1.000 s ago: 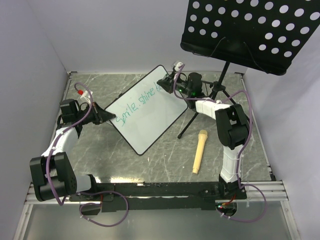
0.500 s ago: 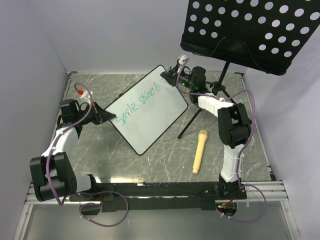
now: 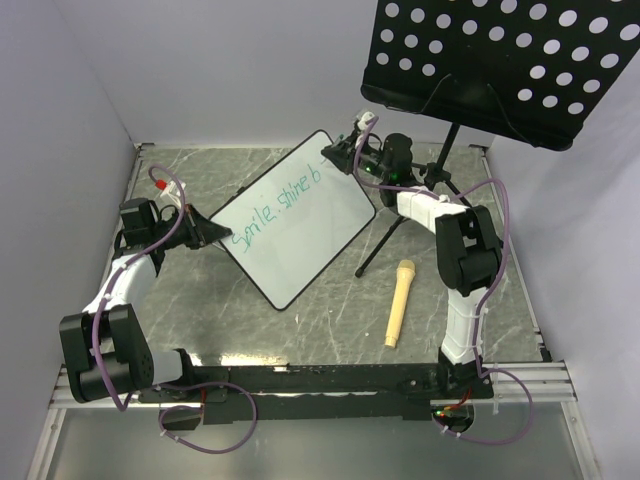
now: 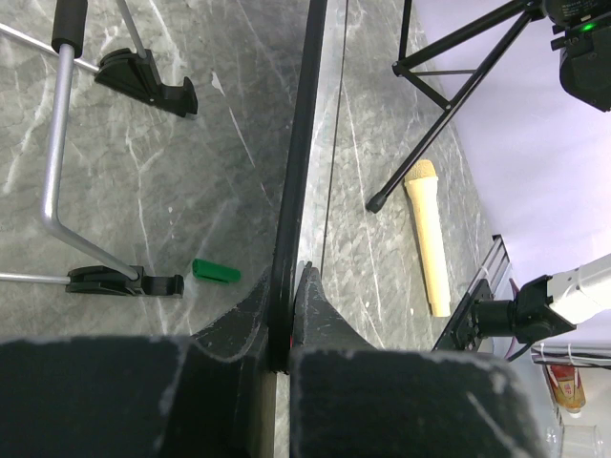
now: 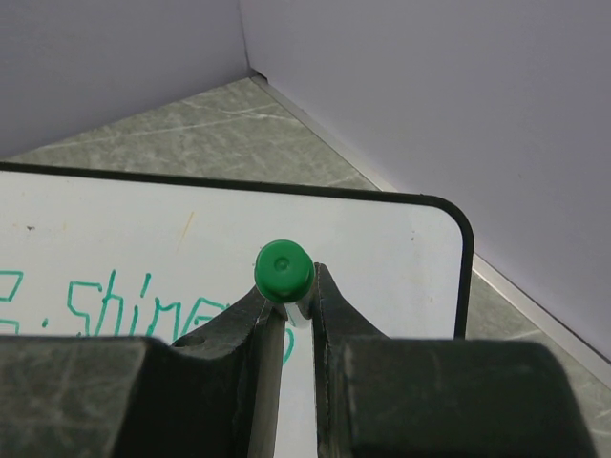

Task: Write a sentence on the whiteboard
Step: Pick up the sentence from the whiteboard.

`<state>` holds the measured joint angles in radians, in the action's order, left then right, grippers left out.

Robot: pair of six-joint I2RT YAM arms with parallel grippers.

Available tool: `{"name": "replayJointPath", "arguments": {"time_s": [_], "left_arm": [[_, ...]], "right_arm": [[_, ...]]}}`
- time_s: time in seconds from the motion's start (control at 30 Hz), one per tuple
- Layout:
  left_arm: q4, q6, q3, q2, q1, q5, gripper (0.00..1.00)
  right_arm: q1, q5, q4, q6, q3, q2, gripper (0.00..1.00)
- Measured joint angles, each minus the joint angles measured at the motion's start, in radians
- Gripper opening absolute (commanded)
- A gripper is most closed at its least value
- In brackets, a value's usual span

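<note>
At the far middle of the grey marbled worktop [image 3: 330, 315], the flat white black-framed whiteboard [image 3: 300, 240] is clamped by the left gripper [image 3: 212, 234] at its left corner, and a green-ended marker [image 5: 284, 269] is pinched in the right gripper [image 5: 289, 298] just past the last letter of the teal sentence [image 3: 283, 207].

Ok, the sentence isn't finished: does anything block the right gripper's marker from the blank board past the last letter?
Nothing visible. The marker in the right gripper is at the board's far corner, and the white past the writing is bare.
</note>
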<state>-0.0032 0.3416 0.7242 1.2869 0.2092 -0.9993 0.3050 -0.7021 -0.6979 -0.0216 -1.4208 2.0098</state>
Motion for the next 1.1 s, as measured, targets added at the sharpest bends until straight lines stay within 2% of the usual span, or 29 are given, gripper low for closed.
{"name": "replayJointPath", "arguments": {"time_s": [1.1], "left_arm": [[0.000,-0.003,0.000,0.000,0.000,-0.001,0.01]], "right_arm": [[-0.006,-0.051,0.008,-0.018,-0.004,0.014,0.00]]}}
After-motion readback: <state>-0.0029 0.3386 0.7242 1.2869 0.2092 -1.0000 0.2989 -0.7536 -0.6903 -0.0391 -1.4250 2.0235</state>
